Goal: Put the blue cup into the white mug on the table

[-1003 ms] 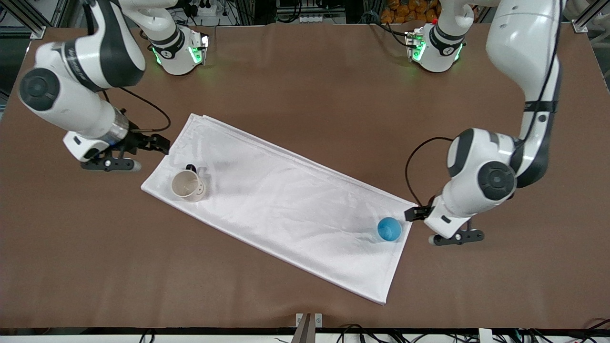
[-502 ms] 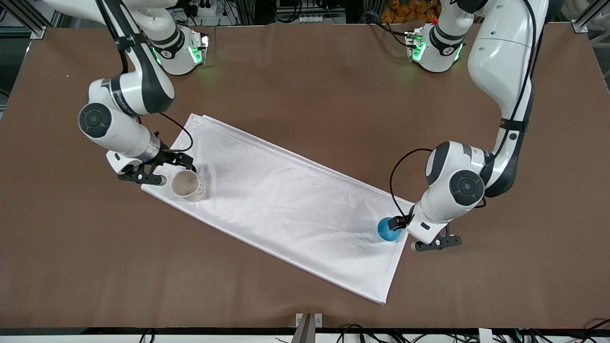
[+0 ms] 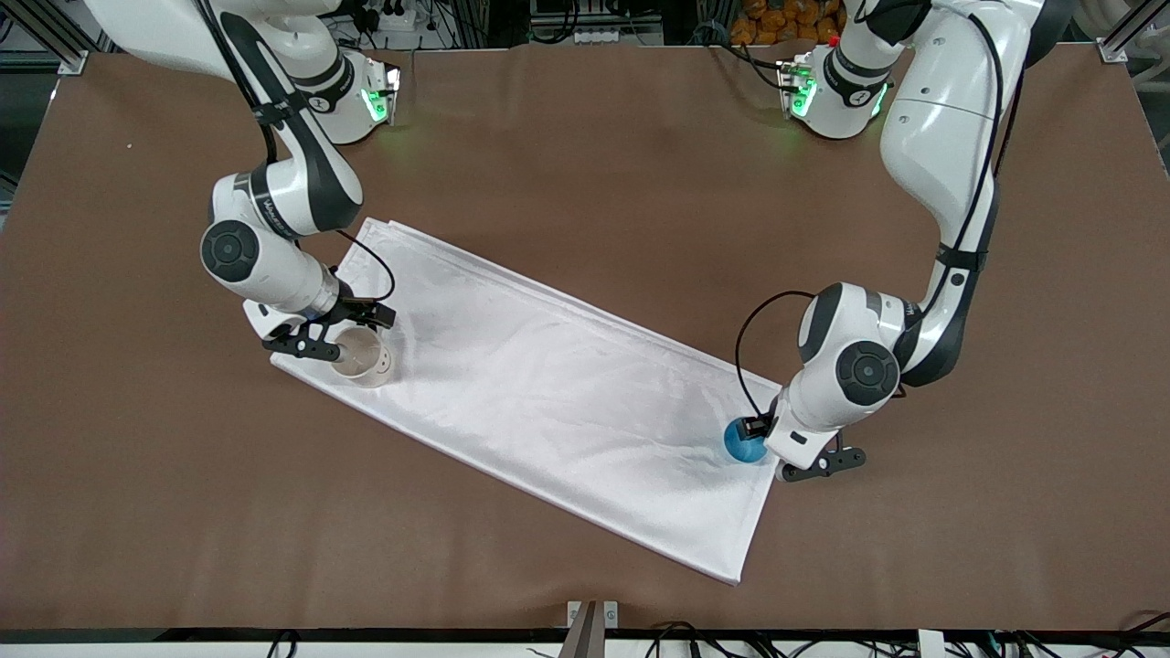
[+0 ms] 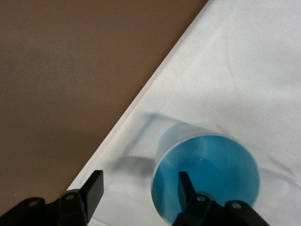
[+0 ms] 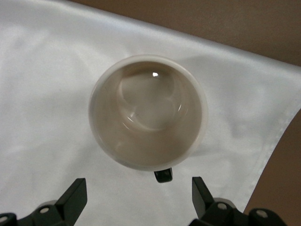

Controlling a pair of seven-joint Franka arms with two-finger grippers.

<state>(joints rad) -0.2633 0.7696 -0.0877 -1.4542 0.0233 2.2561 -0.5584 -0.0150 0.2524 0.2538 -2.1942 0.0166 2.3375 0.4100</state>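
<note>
Left wrist view shows your left gripper [image 4: 136, 186] spread wide, one finger inside the blue cup [image 4: 205, 176], which sits on the cloth [image 3: 548, 384]; pinch that rim next. Farther up, your right gripper [image 5: 136, 193] hangs open over the mug [image 5: 148, 112].
</note>
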